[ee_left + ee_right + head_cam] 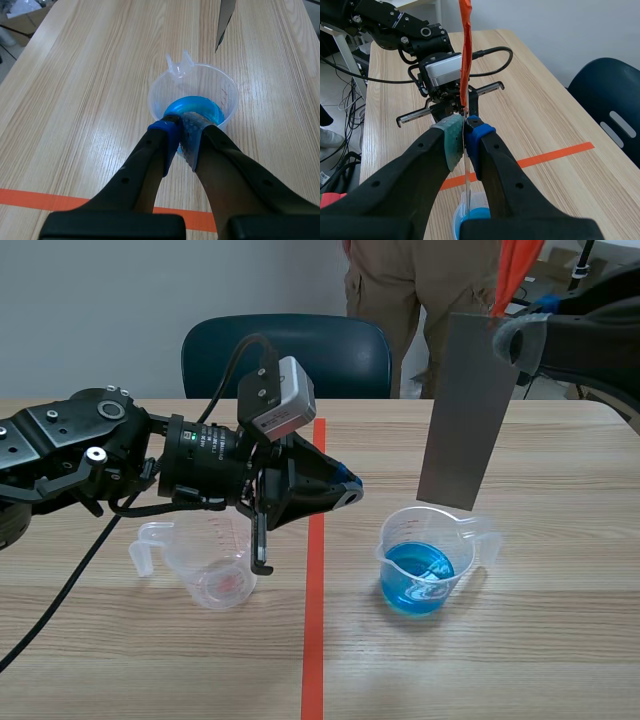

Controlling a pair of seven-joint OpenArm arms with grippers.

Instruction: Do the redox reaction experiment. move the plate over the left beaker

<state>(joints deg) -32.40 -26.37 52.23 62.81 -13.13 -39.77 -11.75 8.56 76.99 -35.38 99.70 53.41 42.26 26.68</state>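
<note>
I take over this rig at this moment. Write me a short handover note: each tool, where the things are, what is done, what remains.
Left tool: shut on nothing, in the air between the two beakers, pointing toward the blue one.
Right tool: shut on the flat grey metal plate, which hangs upright from its upper end.
Plate: its lower edge is above the clear plastic beaker of blue liquid, not dipped as far as I can see.
Almost empty clear plastic beaker: stands on the left side, untouched.
Done: plate gripped and raised.
Left: carry it over the almost empty left beaker.
</note>
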